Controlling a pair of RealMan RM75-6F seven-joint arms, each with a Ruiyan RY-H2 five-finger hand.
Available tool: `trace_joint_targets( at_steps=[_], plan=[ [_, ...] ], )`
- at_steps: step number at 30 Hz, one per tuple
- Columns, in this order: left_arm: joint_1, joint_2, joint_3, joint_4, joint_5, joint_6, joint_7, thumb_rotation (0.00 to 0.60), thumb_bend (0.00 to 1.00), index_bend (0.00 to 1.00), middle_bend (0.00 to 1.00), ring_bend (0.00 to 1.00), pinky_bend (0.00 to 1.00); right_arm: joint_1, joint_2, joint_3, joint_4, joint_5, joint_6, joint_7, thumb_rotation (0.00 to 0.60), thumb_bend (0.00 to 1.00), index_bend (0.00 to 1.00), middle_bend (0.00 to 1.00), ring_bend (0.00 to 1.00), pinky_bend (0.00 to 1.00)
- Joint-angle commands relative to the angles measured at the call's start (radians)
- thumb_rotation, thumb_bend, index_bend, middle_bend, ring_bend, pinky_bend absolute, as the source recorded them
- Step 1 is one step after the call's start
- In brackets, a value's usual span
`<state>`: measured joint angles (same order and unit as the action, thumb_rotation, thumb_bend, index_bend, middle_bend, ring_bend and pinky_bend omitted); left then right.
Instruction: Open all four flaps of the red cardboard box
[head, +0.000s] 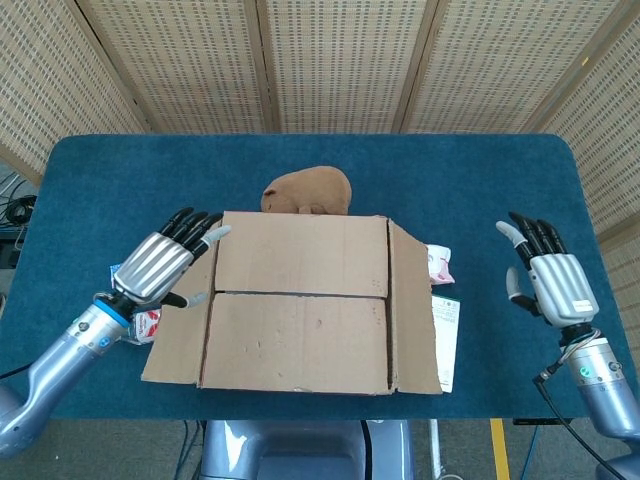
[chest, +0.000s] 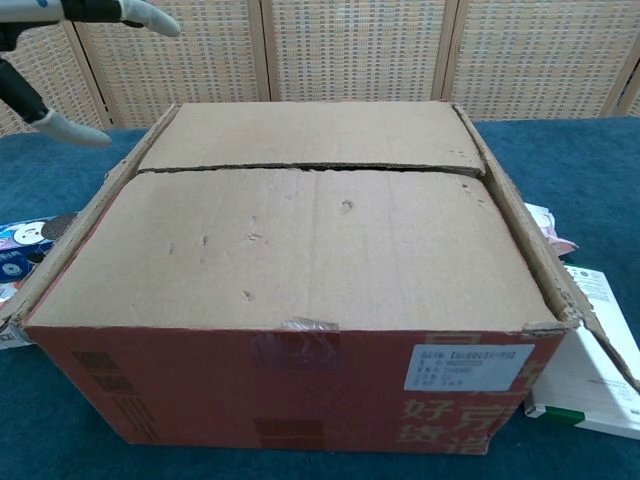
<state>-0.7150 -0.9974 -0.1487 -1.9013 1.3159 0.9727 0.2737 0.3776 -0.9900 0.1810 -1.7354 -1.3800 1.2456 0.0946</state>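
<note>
Box (head: 300, 300) sits mid-counter (head: 480, 190), red sides visible in chest view. Two large flaps (head: 300, 255) lie flat, closed, seam across middle; side flaps (head: 412, 310) angle outward, left one (head: 180, 320) too.

Left hand (head: 165, 262) above box's left side flap, fingers (head: 195, 225) spread and extended toward box top's far left corner, holding nothing; contact with cardboard unclear.

Right hand (head: 552, 280) well right of box, raised, fingers apart, empty.

Brown plush (head: 308, 190) behind box.
</note>
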Motion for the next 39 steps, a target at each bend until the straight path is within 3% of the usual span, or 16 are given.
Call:
trace_joint_targets(
  at_steps=[1, 9, 27, 39],
  plan=[
    [-0.028, -0.066, -0.015, 0.012, -0.062, 0.000, 0.065, 0.496, 0.21, 0.03, 0.00, 0.00, 0.00, -0.005, -0.006, -0.003, 0.001, -0.007, 0.011, -0.008, 0.600, 0.70, 0.09, 0.03, 0.00, 0.00],
    [-0.059, -0.146, -0.029, 0.036, -0.131, 0.003, 0.129, 0.495, 0.20, 0.02, 0.00, 0.00, 0.00, -0.027, -0.031, -0.017, 0.009, -0.035, 0.054, -0.043, 0.600, 0.66, 0.09, 0.03, 0.00, 0.00],
    [-0.113, -0.208, -0.031, 0.053, -0.231, -0.035, 0.179, 0.495, 0.19, 0.01, 0.00, 0.00, 0.00, -0.048, -0.041, -0.028, 0.023, -0.052, 0.076, -0.041, 0.600, 0.65, 0.09, 0.03, 0.00, 0.00],
    [-0.141, -0.273, -0.033, 0.116, -0.269, -0.002, 0.241, 0.494, 0.19, 0.01, 0.00, 0.00, 0.00, -0.058, -0.038, -0.029, 0.034, -0.043, 0.074, -0.016, 0.600, 0.64, 0.09, 0.03, 0.00, 0.00]
  ],
)
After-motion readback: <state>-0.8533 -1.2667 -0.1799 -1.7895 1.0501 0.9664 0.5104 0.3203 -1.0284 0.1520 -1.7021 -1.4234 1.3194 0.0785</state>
